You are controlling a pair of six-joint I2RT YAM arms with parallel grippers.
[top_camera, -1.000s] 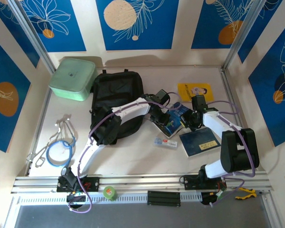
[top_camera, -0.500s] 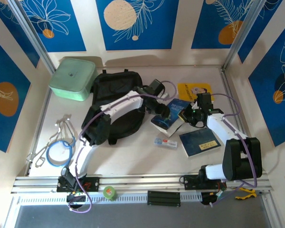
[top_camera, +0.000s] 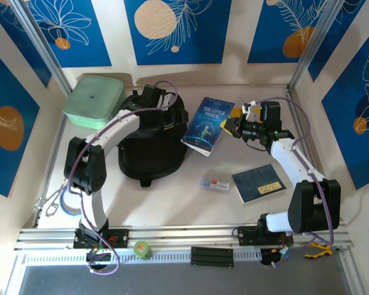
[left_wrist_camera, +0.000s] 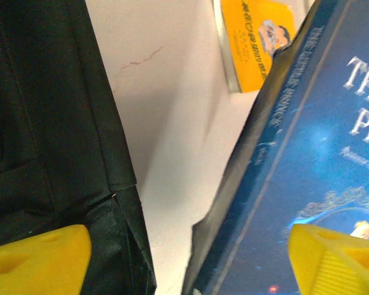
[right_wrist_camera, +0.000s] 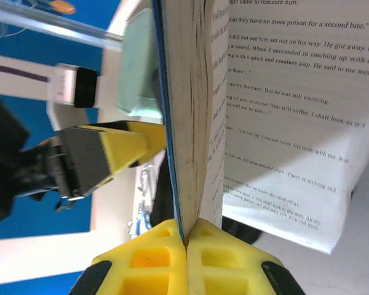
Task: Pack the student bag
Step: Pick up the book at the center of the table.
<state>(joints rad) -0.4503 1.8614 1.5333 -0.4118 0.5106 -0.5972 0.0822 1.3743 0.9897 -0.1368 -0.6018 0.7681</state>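
In the top view, a stethoscope with blue tubing (top_camera: 77, 195) lies at 8 o'clock on the pale surface (top_camera: 172, 203), and a mint-green box (top_camera: 93, 101) sits at 10 o'clock. Just to the box's 3 o'clock, the student bag (top_camera: 150, 144) rests left of centre with its top toward the back wall. The left arm reaches over the bag's top. In the left wrist view, the left pincer (left_wrist_camera: 184, 264) is spread wide, with black bag fabric by one yellow tip and a blue book (top_camera: 208, 126) by the other. The book is tilted cover-up at 3 o'clock of the bag. The right pincer (right_wrist_camera: 186, 238) is pressed together on the book's cover edge, its printed pages falling open to one side. At 5 o'clock of the book lie a small clear packet (top_camera: 215, 183) and a dark notebook (top_camera: 258, 182). A yellow booklet (left_wrist_camera: 252, 43) lies at the book's 2 o'clock.
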